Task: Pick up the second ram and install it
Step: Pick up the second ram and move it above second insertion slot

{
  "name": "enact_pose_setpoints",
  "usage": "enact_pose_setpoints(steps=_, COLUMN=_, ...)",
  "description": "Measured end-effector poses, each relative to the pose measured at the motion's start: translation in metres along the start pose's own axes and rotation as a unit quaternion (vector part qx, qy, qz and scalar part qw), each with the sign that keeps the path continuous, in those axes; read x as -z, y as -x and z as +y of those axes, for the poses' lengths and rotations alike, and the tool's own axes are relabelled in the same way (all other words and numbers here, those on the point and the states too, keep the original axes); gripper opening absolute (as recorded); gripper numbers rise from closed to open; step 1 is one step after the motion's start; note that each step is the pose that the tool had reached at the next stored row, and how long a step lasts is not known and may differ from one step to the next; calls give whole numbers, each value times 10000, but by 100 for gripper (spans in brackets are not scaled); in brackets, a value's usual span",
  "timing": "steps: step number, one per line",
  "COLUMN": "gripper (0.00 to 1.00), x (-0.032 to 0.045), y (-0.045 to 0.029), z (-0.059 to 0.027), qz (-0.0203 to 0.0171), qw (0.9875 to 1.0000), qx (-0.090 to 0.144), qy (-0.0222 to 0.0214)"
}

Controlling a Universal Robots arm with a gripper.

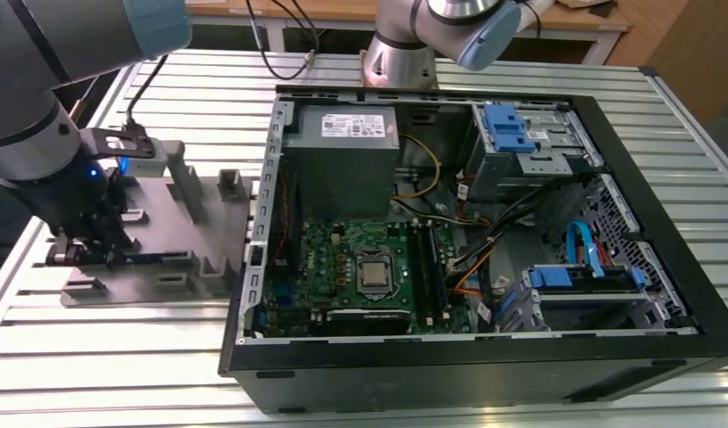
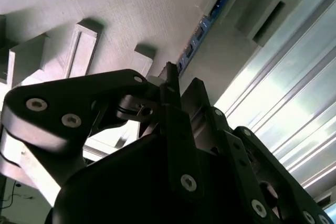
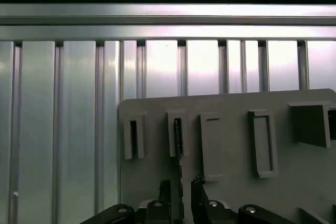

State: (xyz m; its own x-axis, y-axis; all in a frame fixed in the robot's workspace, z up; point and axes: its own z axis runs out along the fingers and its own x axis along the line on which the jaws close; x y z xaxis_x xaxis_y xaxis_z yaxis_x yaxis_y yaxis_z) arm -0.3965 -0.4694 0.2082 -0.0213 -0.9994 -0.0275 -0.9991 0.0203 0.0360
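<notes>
While the second ram (image 3: 178, 136) stands edgewise in the grey fixture (image 3: 231, 192), jaws apart — straddling it.

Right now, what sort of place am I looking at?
Probably a robotics lab bench for computer assembly: an open computer case sits on a slotted aluminium table beside a grey fixture plate, and a robot arm reaches down over that plate.

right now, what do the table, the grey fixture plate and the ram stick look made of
Table: bare metal, likely aluminium; bright sheen, ribbed slats. Grey fixture plate: matte plastic, probably; dull, no glare. Ram stick: circuit board with dark chips, seemingly; thin, flat.
</notes>
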Motion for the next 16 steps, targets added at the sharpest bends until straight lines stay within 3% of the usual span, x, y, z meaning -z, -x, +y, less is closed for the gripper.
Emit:
enact_pose_setpoints(steps=10, gripper=29, x=-171, y=-3, z=-80, qz=6, qw=9999, qx=167, qy=24)
enact_pose_setpoints(steps=16, gripper=29, x=-172, y=-3, z=-80, qz=7, qw=9998, qx=172, qy=26)
